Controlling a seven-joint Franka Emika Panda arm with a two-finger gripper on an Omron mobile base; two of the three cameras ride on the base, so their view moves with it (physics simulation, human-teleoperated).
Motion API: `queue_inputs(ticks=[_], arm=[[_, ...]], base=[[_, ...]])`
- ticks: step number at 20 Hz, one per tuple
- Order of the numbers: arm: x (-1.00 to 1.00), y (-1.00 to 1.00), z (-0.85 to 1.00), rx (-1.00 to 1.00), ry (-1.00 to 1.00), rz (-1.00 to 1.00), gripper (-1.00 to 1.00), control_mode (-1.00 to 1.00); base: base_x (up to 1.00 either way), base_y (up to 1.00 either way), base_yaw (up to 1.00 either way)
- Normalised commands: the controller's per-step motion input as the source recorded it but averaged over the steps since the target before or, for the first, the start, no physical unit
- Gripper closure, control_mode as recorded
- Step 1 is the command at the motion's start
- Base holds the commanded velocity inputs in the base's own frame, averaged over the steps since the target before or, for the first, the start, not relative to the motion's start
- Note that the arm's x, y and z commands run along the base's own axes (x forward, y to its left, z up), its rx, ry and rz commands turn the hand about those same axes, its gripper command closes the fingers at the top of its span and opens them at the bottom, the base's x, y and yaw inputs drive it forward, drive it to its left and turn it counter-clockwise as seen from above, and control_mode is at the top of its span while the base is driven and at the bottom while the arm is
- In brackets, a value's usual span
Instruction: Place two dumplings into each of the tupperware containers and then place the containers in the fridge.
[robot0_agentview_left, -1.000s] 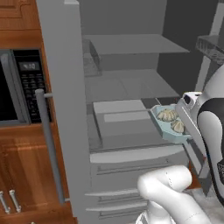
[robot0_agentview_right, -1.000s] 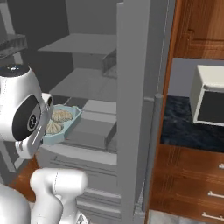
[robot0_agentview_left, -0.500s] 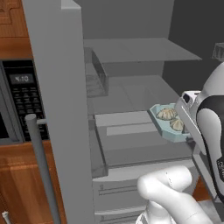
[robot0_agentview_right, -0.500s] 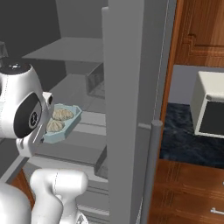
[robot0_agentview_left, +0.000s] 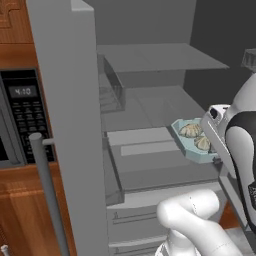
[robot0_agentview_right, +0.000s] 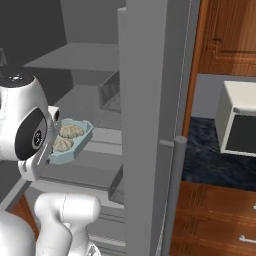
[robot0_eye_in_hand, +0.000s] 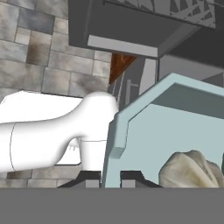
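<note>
gripper clamped on tray rim, tray at open fridge

gripper fingers pinched together on the rim of a pale-blue tupperware container, one tip either side of the wall. container held roughly level in the air, in front of the fridge interior, just above a grey pull-out shelf. two dumplings sit side by side inside it, touching or nearly so. fridge door stands open on the left, bar handle facing out. microwave set in wood cabinetry beside it. right base view: white box on a dark counter.
</note>
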Motion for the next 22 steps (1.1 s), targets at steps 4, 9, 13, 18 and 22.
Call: queue_inputs(ticks=[4, 9, 13, 18, 22], arm=[[0.0, 0.0, 0.0, 0.0, 0.0, 0.0, 1.0, 1.0], [0.0, 0.0, -0.01, 0.0, -0.02, 0.0, 1.0, -1.0], [-0.01, 0.05, 0.0, 0.0, -0.45, 0.0, 1.0, -1.0], [0.57, 0.01, 0.0, 0.04, -0.41, 0.0, 1.0, -1.0], [1.0, 0.0, 0.0, 0.09, -0.09, 0.0, 1.0, -1.0]], base=[[0.27, 0.11, -0.07], [0.06, 0.01, -0.01], [0.0, 0.0, 0.0], [0.0, 0.0, 0.0], [0.0, 0.0, 0.0]])
